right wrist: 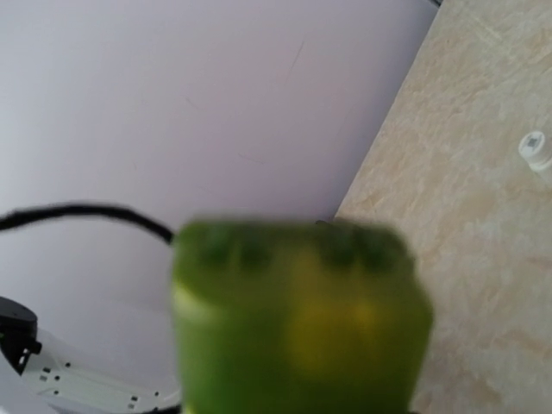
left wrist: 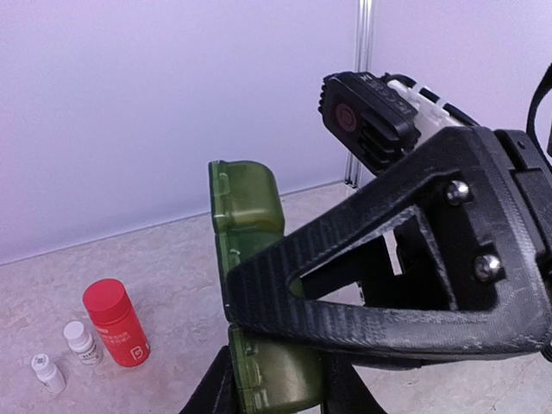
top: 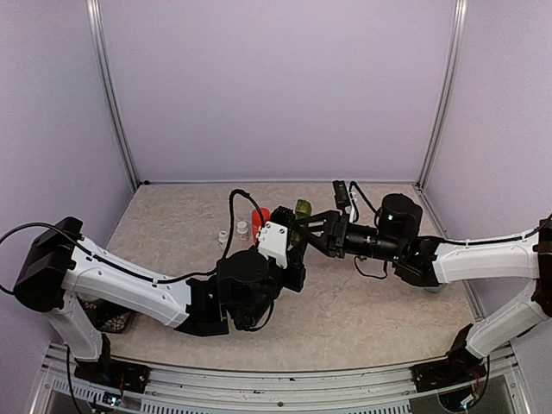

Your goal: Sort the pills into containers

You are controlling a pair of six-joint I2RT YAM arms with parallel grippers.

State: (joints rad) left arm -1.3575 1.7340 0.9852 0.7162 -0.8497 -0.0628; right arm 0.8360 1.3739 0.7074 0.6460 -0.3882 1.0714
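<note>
The containers (top: pixel 303 208) are a dark green strip, held upright above the table where the two arms meet. In the left wrist view the containers (left wrist: pixel 246 198) stand between my left gripper's (left wrist: pixel 276 384) fingers, which press on the lowest compartment from both sides. A finger (left wrist: pixel 371 293) of my right gripper (top: pixel 312 226) lies across the strip's middle; its other finger is hidden behind. The lower middle of the right wrist view is taken up by the blurred green containers (right wrist: pixel 297 319), and no fingers show there. No loose pills are visible.
A red-capped red bottle (top: pixel 260 217) (left wrist: pixel 115 323) and two small white vials (left wrist: pixel 82 341) (left wrist: pixel 47 373) stand on the beige table behind the left gripper (top: pixel 291 241). Lilac walls close the back and sides. A dark mesh object (top: pixel 108 315) lies near the left arm's base.
</note>
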